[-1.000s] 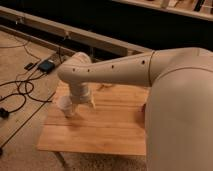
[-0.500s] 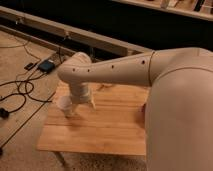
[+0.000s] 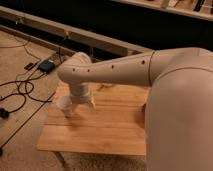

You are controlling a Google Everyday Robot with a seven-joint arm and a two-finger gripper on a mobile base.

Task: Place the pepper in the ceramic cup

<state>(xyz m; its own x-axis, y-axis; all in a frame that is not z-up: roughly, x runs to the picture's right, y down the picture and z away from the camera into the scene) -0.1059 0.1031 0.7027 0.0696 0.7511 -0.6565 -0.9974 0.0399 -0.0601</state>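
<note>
Left centre of frame: gripper (image 3: 79, 106) low over table (image 3: 115, 131), jaws apart, nothing seen held. Cup (image 3: 65, 105) just beside it, lower left, so probably positioned for the drop. Pepper not visible: inside cup or masked by wrist, cannot tell.

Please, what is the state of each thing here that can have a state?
Gripper: open, pointing down over the table, right at the cup.
Cup: on the table, partly hidden by the gripper; contents not visible.
Pepper: not in sight.
Table: standing, level.
</note>
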